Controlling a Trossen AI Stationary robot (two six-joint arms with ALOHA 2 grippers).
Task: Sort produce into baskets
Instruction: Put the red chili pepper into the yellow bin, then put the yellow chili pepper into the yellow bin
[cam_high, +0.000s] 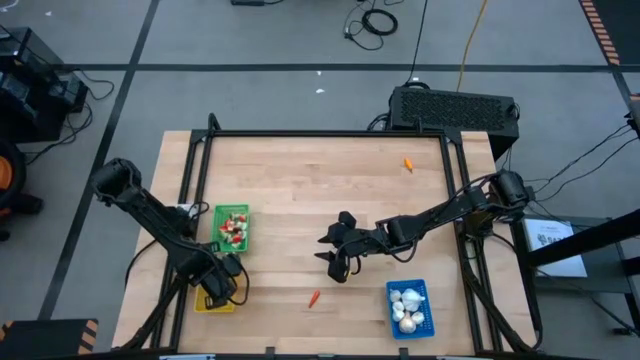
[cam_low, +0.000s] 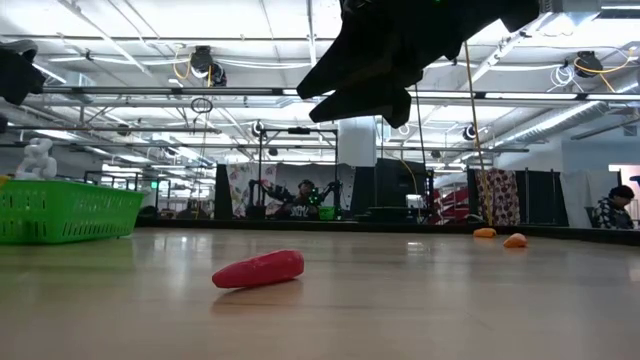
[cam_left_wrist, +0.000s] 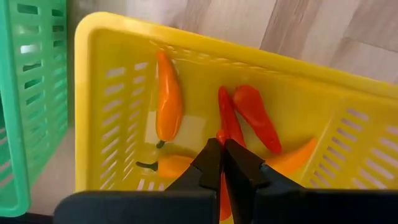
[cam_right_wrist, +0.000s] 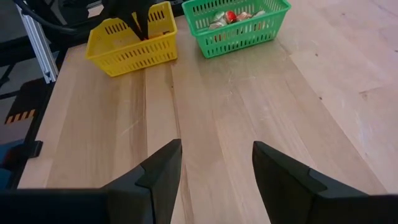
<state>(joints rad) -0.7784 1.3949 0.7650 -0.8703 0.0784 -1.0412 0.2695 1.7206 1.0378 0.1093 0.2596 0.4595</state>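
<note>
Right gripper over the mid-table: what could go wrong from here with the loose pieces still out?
The right gripper hangs open, off to one side of the red piece; a descent without re-centring could miss or knock it away. The orange piece lies near the far edge, where a nudge might push it off the table.

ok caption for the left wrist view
Shut left gripper over the yellow plastic basket of orange and red peppers.
</note>
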